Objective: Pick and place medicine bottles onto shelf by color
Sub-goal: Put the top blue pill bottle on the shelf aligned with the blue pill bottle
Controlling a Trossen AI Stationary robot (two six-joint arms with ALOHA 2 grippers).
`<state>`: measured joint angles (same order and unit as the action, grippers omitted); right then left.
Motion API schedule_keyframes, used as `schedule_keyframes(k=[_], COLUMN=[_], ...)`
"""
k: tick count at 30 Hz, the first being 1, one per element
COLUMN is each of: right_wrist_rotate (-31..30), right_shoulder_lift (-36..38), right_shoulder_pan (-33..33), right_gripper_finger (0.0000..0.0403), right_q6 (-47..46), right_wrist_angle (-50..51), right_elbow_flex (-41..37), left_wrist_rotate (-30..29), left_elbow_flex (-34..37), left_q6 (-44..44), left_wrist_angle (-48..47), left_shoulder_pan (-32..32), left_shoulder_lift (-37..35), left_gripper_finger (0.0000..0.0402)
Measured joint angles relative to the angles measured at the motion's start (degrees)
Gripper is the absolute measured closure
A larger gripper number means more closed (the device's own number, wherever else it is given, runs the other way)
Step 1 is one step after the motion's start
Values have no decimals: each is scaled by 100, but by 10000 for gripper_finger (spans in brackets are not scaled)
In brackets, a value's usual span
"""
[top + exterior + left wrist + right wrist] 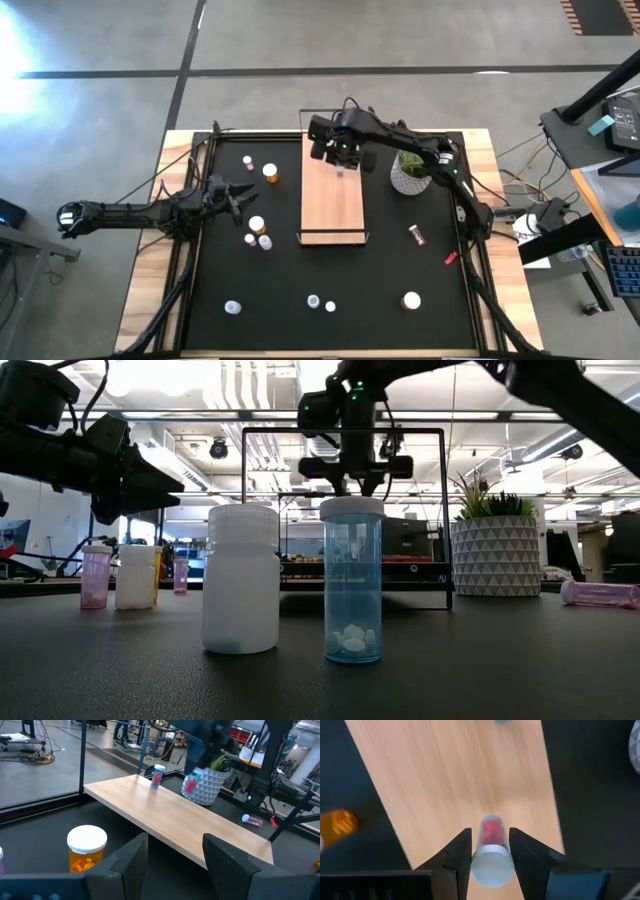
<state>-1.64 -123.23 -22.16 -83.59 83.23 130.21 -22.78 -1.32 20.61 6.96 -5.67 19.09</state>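
Pale wood shelf: your right gripper pinches a blue bottle, seemingly upright; release gently (left gripper waits half-spread).

We see two matte black arms built of slim tubular links and blocky joints, with dark cables trailing from their bases. A small green light glows on the right arm's wrist housing. The right arm's black two-finger gripper shows flat, wedge-shaped fingers with angled inner faces; the left arm's black two-finger gripper has the same broad, dull, angular fingers.
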Motion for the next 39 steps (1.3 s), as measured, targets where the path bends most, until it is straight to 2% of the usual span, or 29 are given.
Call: schedule_keyframes(k=[4, 10, 15, 28, 39], right_wrist_rotate=[-38, -299, -764, -489, -485], right_shoulder_lift=[-269, -332, -295, -493, -547], right_shoulder_pan=[-95, -109, -190, -563, -640], right_gripper_finger=[283, 287, 294, 295, 296], right_q6=[-734, -1577, -1706, -1803, -1927], right_wrist_angle=[45, -213, -406, -635, -919], right_elbow_flex=[340, 367, 365, 356, 342], left_wrist_rotate=[1, 2, 2, 1, -1], left_elbow_flex=[0, 0, 0, 0, 0], left_q6=[1, 1, 1, 2, 0], left_wrist_angle=[0, 0, 0, 0, 0], left_shoulder_pan=[0, 1, 1, 1, -1], left_shoulder_lift=[0, 0, 0, 0, 0], left_gripper_finger=[228, 228, 228, 228, 228])
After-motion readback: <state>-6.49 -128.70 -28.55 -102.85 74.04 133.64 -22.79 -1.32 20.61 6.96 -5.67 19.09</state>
